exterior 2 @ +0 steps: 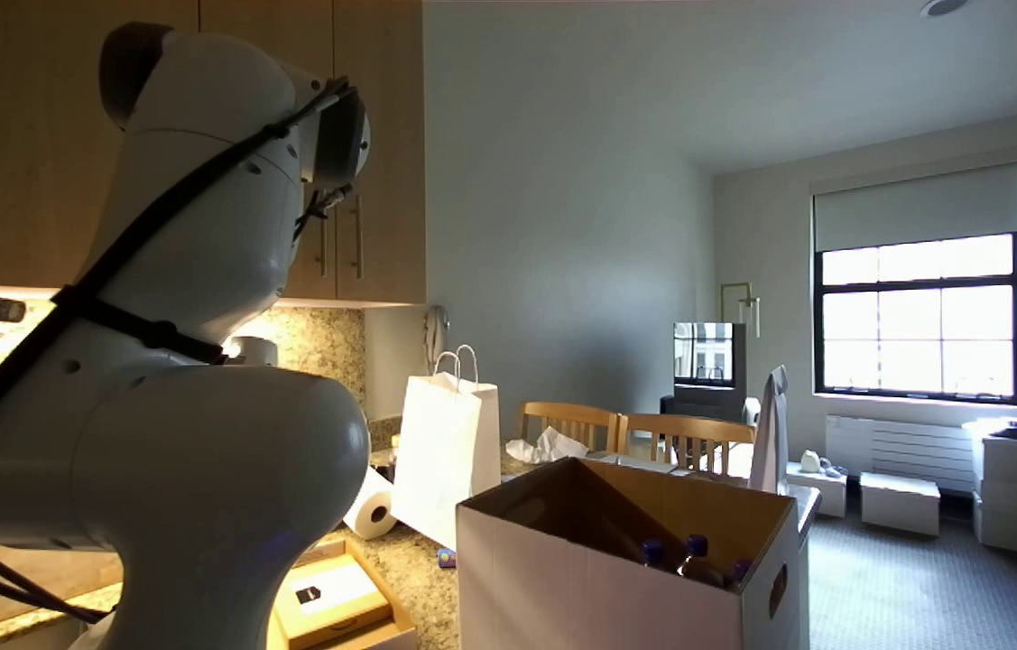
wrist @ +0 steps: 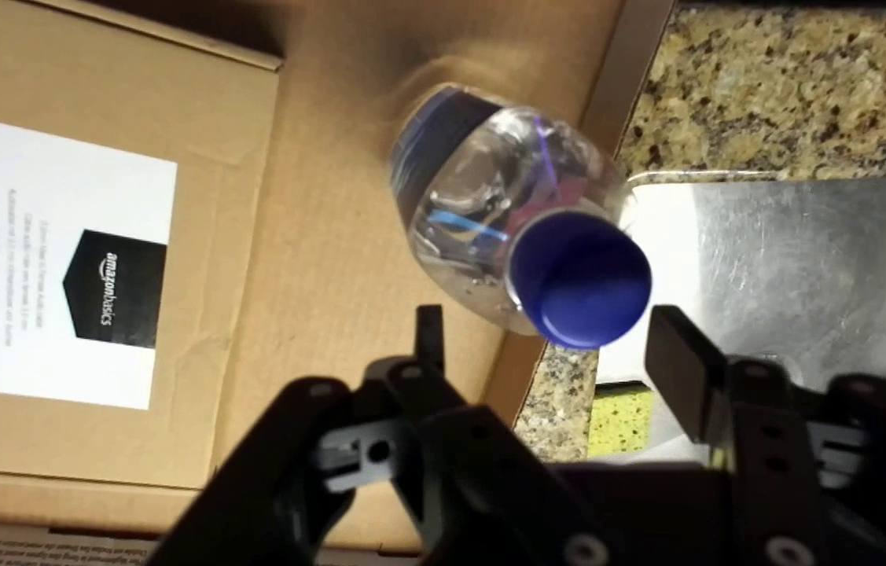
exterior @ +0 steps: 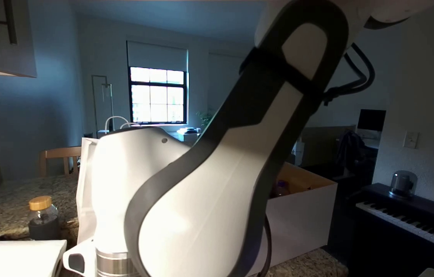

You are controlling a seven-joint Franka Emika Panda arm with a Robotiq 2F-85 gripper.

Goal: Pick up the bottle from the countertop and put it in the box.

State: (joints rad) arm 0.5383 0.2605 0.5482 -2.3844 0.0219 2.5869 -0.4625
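As I look down through the wrist view, my black two-finger gripper [wrist: 545, 346] has its fingers [wrist: 682, 362] spread well apart, and the clear plastic bottle [wrist: 474, 189] stands just past their tips. Its round, deep-blue cap [wrist: 580, 279] comes nearest the gap: the near edge dips between the fingertips in this view, almost in line with the finger on the right of the picture, with a wider space toward the one on the left. How far below the tips it sits, I cannot tell. The bottle's base is on the floor of a shallow tan cardboard tray [wrist: 332, 259], near a flat tan carton [wrist: 211, 189] with a white label [wrist: 49, 267]. Past the tray's wall I see the speckled brown-beige stone-look countertop [wrist: 788, 86] and a brushed-metal surface [wrist: 820, 267].

My white arm [exterior: 209, 192] looms in both exterior views. The large white cardboard box [exterior 2: 544, 578] stands on the countertop; in an exterior view I make out its oval hand-hole [exterior 2: 779, 591] and blue-capped bottles [exterior 2: 696, 552] inside. Near it stands a tall white paper bag [exterior 2: 445, 451] with handles.
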